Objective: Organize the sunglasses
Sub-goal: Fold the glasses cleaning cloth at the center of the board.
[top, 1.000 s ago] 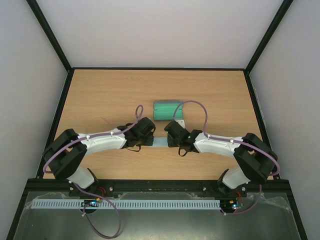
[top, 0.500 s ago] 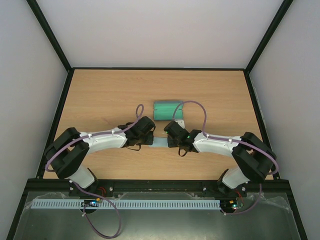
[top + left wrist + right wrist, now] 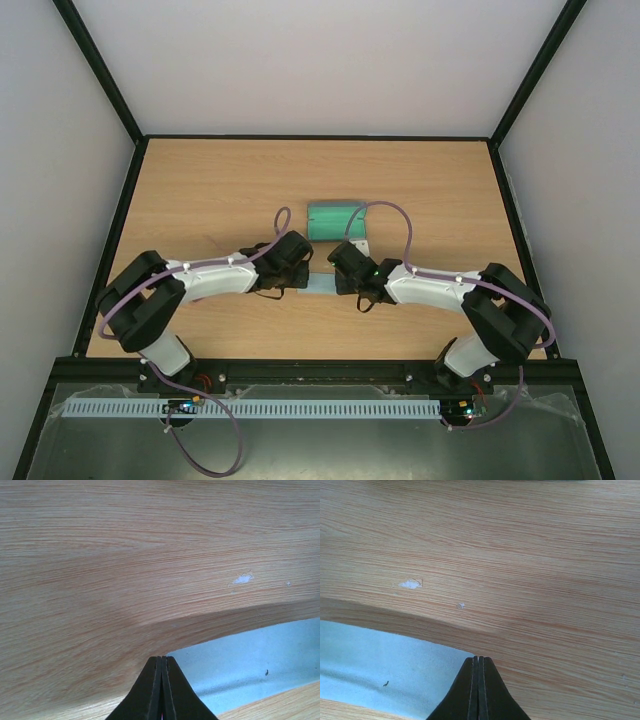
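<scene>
Bench (image 3: pixel 200 190): light honey-brown wood, fine parallel grain streaks, a few small white chips. Cloth (image 3: pixel 250 660): plain pale blue, one tiny dark speck. Case (image 3: pixel 335 221): green, paler rim. Arms (image 3: pixel 210 280): white shells, black joints. Cables (image 3: pixel 395 210): mauve. Left hand (image 3: pixel 161 658), right hand (image 3: pixel 478 658): matt black fingers.

A: First entry?
B: One wooden table (image 3: pixel 530 550), pale grain, bearing a white chip (image 3: pixel 410 584).
A: Second?
B: One light blue cloth (image 3: pixel 380 660), lower left, edge raised over shadow, carrying a dark speck (image 3: pixel 386 683).
A: Third?
B: The right gripper (image 3: pixel 478 658), fingers pressed together, pinching the cloth's corner.
</scene>
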Robot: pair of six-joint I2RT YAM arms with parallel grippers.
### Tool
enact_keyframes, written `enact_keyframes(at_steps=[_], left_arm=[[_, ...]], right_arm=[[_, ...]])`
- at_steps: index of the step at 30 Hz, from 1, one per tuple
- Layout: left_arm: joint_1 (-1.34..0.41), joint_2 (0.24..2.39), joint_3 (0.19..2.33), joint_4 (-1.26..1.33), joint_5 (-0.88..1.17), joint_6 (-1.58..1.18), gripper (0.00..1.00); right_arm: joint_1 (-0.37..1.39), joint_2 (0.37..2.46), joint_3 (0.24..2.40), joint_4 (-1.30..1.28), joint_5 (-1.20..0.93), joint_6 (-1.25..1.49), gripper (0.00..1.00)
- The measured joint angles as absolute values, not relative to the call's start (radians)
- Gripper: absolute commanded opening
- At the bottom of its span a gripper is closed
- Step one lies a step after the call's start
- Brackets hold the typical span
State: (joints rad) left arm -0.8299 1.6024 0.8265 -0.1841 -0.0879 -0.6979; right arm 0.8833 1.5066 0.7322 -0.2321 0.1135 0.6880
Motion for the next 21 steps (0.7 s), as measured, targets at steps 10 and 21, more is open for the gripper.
enact_keyframes(at_steps=[10, 21], left_arm=[[-0.825, 1.608, 0.833, -0.185, -0.086, -0.691, 0.02], [-0.824, 1.608, 0.833, -0.185, -0.086, -0.691, 0.02]], right_arm=[[0.878, 1.515, 0.732, -0.232, 0.113, 0.683, 0.01], [0.877, 1.527, 0.735, -0.231, 0.113, 0.679, 0.01]])
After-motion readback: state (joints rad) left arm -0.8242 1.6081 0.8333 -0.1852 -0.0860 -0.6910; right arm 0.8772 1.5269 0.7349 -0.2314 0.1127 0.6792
